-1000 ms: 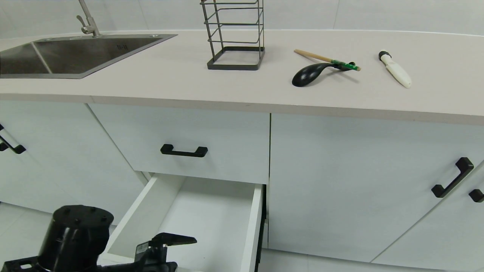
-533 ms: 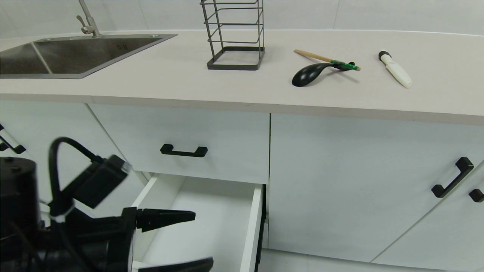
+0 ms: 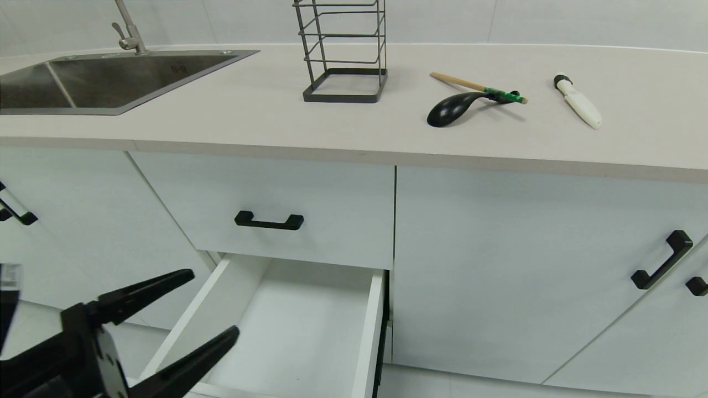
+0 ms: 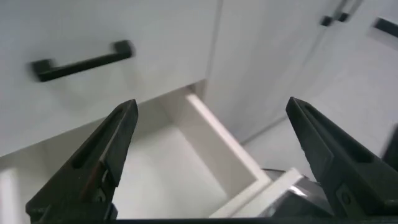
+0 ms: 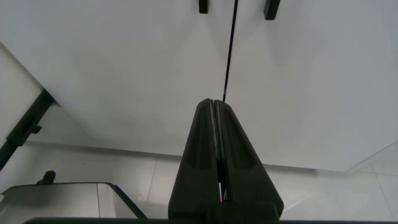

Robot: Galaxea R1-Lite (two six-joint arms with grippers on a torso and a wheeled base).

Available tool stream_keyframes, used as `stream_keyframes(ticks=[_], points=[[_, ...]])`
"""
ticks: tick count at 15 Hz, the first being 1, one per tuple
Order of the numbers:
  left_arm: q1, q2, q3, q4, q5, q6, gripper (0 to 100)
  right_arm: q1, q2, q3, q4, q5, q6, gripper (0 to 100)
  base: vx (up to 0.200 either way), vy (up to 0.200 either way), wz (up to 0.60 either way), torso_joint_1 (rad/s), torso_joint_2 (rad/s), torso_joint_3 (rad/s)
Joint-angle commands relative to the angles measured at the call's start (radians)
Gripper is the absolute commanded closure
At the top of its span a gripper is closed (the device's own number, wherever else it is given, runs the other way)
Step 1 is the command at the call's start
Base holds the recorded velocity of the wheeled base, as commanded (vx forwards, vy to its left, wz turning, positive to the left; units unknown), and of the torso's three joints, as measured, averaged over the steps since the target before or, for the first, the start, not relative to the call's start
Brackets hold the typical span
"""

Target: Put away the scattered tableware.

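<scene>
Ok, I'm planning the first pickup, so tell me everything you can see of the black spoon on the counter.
The black spoon looks glossy, maybe plastic, with a deep oval bowl and short curved handle. It lies on the counter between the wire rack and the white knife, bowl nearer the front edge, handle lifted toward the robot's right. Its tip meets the green end of a wooden chopstick. Nothing else touches it.

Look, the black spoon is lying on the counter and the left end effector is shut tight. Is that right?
Not quite. The black spoon does lie on the counter, but the left end effector is open, not shut: the left wrist view shows its fingers spread wide apart.
</scene>
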Motion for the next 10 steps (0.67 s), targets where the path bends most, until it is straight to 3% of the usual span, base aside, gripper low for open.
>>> stream_keyframes(ticks=[1, 3, 4, 8, 10], points=[[0.113, -0.249, 0.064, -0.001, 0.011, 0.015, 0, 0.000, 0.001, 0.000, 0.000, 0.000, 0.000, 100, 0.000, 0.000, 0.00, 0.000, 0.00, 0.000], [0.167, -0.395, 0.130, 0.058, 0.011, 0.058, 0, 0.000, 0.001, 0.000, 0.000, 0.001, 0.000, 100, 0.000, 0.000, 0.00, 0.000, 0.00, 0.000], [0.174, -0.498, 0.139, 0.153, 0.013, 0.073, 0, 0.000, 0.001, 0.000, 0.000, 0.000, 0.000, 100, 0.000, 0.000, 0.00, 0.000, 0.00, 0.000], [0.200, -0.933, 0.122, 0.666, 0.033, 0.091, 0, 0.000, 0.001, 0.000, 0.000, 0.001, 0.000, 100, 0.000, 0.000, 0.00, 0.000, 0.00, 0.000], [0.205, -0.923, 0.140, 0.681, 0.089, 0.131, 0, 0.000, 0.001, 0.000, 0.000, 0.004, -0.006, 100, 0.000, 0.000, 0.00, 0.000, 0.00, 0.000]])
